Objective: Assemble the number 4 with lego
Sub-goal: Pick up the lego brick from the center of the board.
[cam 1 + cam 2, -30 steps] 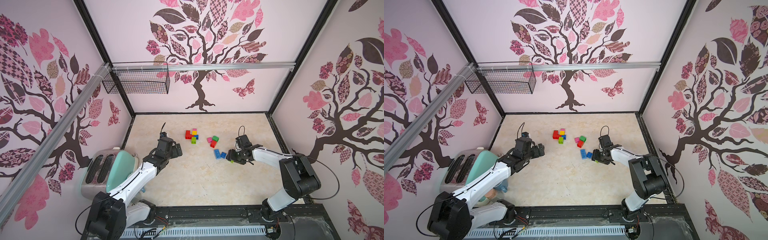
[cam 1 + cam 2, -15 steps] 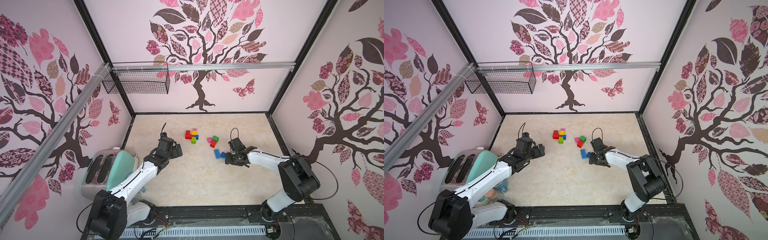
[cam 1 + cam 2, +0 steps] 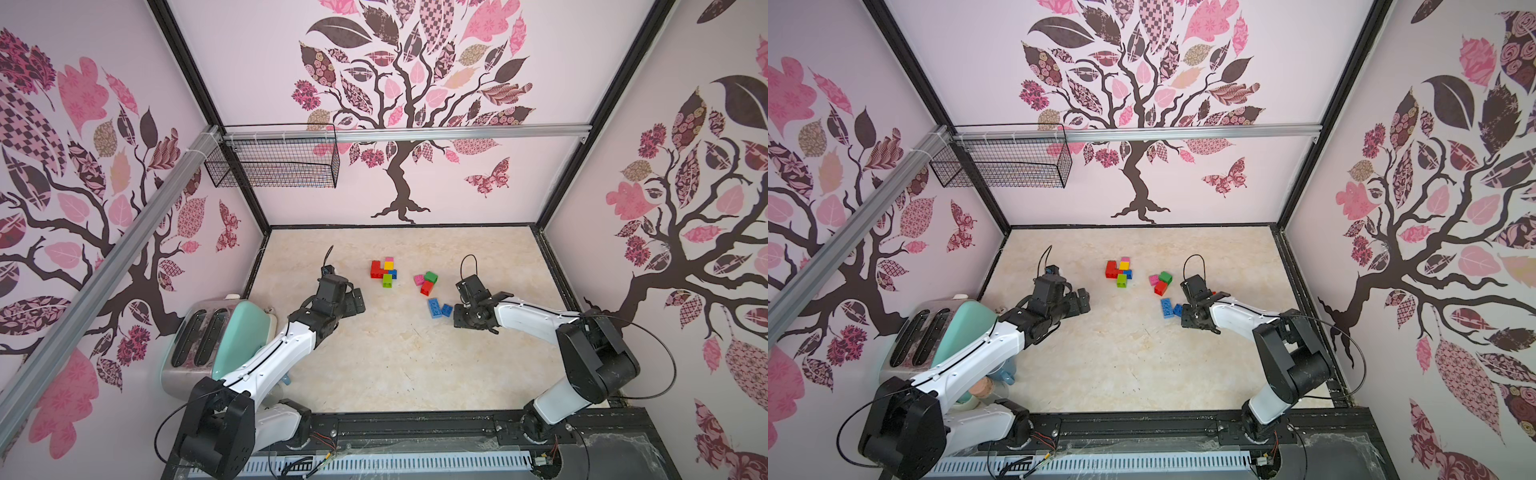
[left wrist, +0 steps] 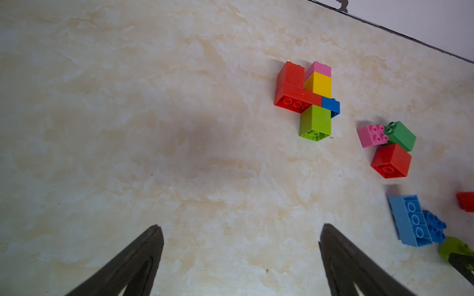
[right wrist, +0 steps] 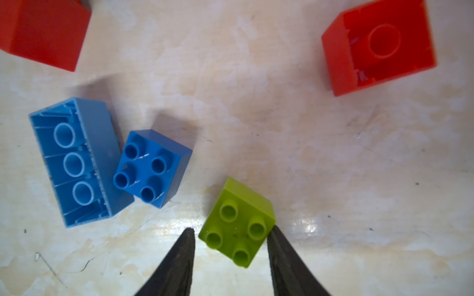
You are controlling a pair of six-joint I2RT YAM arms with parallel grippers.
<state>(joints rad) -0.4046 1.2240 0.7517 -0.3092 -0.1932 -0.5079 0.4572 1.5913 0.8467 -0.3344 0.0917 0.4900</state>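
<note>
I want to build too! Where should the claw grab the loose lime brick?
Pinch two opposite flat sides of the lime brick, coming down from above. It sits studs up but cornerwise inside the right claw, so twisting the claw first would probably meet faces, not corners.

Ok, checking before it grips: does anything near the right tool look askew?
Yes. The lime brick sits diagonally between the fingers of the right tool, so they'd meet corners, not flat sides. The long blue brick nearby lies tipped, hollow underside showing.
</note>
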